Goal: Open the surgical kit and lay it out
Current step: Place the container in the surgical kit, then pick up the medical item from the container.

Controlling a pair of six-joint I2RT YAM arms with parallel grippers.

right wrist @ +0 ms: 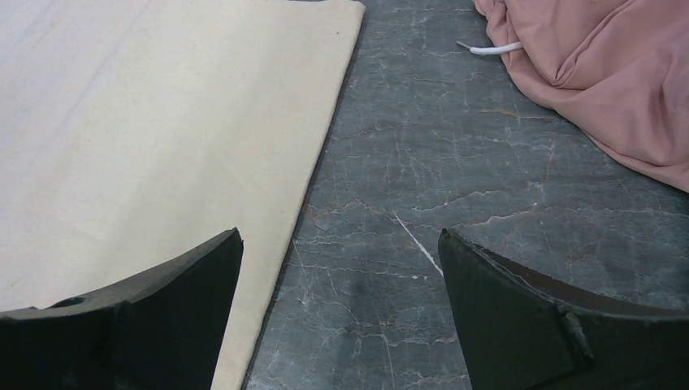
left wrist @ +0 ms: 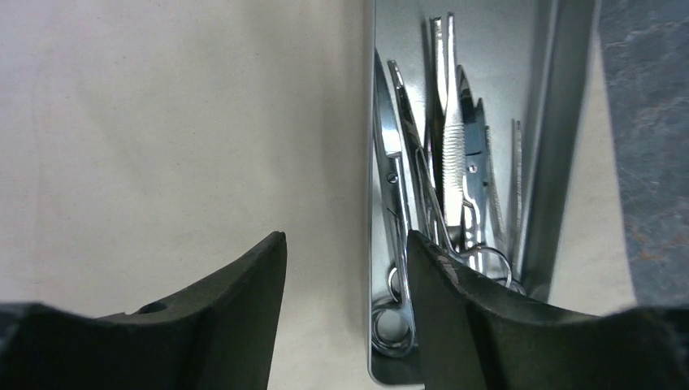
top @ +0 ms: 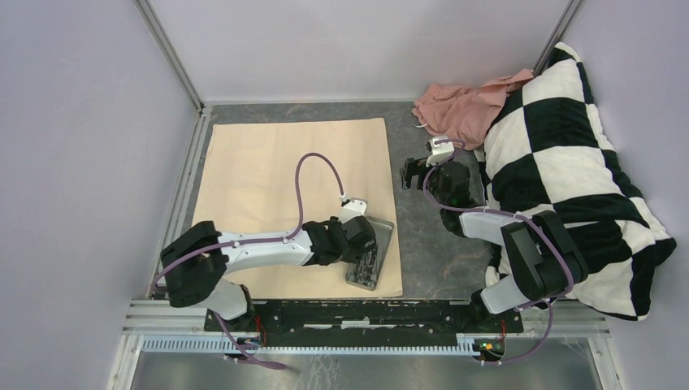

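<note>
Straddling one long wall of the tray [left wrist: 561,122], left jaws are seen spread, nothing pinched | instruments [left wrist: 451,154] are laid in tray at cloth [top: 268,162] near-right corner, long axes running straight ahead of left jaws | right jaws are spread wide, well apart, over bench [right wrist: 455,162]

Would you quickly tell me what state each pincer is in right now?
Left pincer: open, holding nothing, at the steel tray's edge.
Right pincer: open, holding nothing, over the grey table.
</note>
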